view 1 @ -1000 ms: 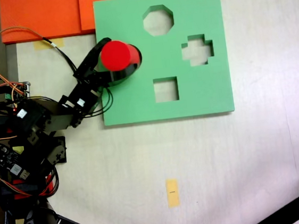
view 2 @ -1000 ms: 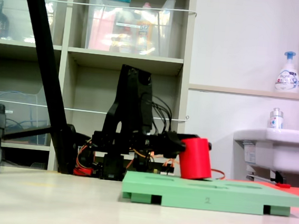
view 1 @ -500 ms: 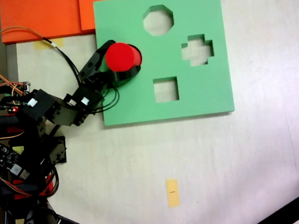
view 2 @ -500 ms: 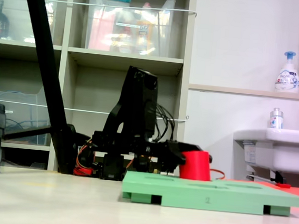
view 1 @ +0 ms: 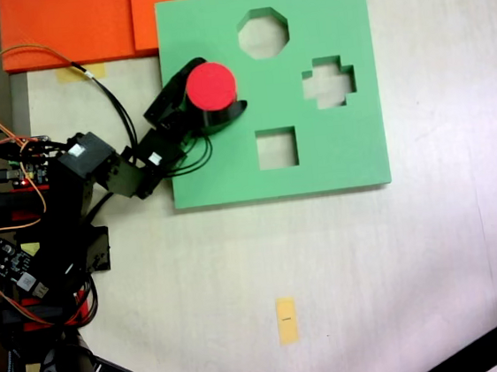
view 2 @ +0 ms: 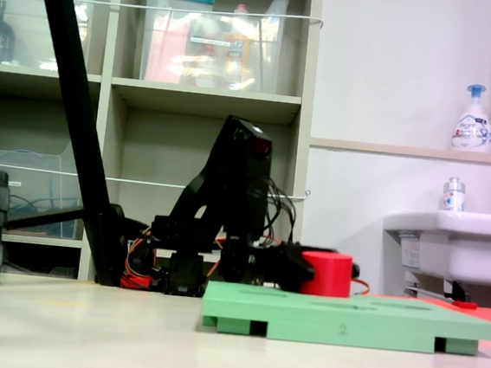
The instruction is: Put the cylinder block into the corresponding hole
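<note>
Red foam cylinder block (view 1: 212,85) sits upright in the round cutout (view 1: 233,109) at the left side of the square green foam board (view 1: 334,155), its flat top level; the low fixed view (view 2: 327,274) shows only its upper part standing proud of the board (view 2: 389,321) surface. Black gripper (view 1: 207,101) reaches in from the left w/ jaws wrapped round both sides of the block, pinching it. Low fixed view has the gripper (view 2: 300,269) down just above the board, arm folded behind it.

Other cutouts on the board: octagonal one (view 1: 263,32) at the far edge, cross-shaped one (view 1: 328,84) to the right, square one (view 1: 276,147) nearer. Orange foam sheet (view 1: 72,25) lies at far left, touching the board's corner. Small yellow tape strip (view 1: 286,320) on the white tabletop (view 1: 434,255), well apart, near side.
</note>
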{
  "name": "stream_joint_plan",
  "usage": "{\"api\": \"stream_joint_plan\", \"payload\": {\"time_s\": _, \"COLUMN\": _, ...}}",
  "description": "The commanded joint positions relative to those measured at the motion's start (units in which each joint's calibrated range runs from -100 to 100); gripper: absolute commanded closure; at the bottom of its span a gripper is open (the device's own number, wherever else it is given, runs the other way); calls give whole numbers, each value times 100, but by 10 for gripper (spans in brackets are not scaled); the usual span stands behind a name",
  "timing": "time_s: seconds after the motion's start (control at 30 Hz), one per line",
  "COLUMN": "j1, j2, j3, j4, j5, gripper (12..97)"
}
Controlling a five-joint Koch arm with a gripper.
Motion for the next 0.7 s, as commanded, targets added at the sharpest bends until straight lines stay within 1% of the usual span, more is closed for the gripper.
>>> {"api": "stream_joint_plan", "payload": {"time_s": 0.0, "j1": -29, "j2": 175, "j3": 266, "j4": 0, "j5": 44, "gripper": 564}}
{"api": "stream_joint_plan", "payload": {"time_s": 0.2, "j1": -20, "j2": 175, "j3": 226, "j4": 0, "j5": 44, "gripper": 528}}
{"api": "stream_joint_plan", "payload": {"time_s": 0.33, "j1": -10, "j2": 175, "j3": 166, "j4": 0, "j5": 39, "gripper": 523}}
{"api": "stream_joint_plan", "payload": {"time_s": 0.47, "j1": 29, "j2": 161, "j3": 146, "j4": 0, "j5": 20, "gripper": 395}}
{"api": "stream_joint_plan", "payload": {"time_s": 0.53, "j1": 54, "j2": 92, "j3": 67, "j4": 0, "j5": 10, "gripper": 344}}
{"api": "stream_joint_plan", "payload": {"time_s": 0.6, "j1": 63, "j2": -34, "j3": -113, "j4": 0, "j5": 10, "gripper": 314}}
{"api": "stream_joint_plan", "payload": {"time_s": 0.67, "j1": 78, "j2": -272, "j3": -362, "j4": 0, "j5": 15, "gripper": 311}}
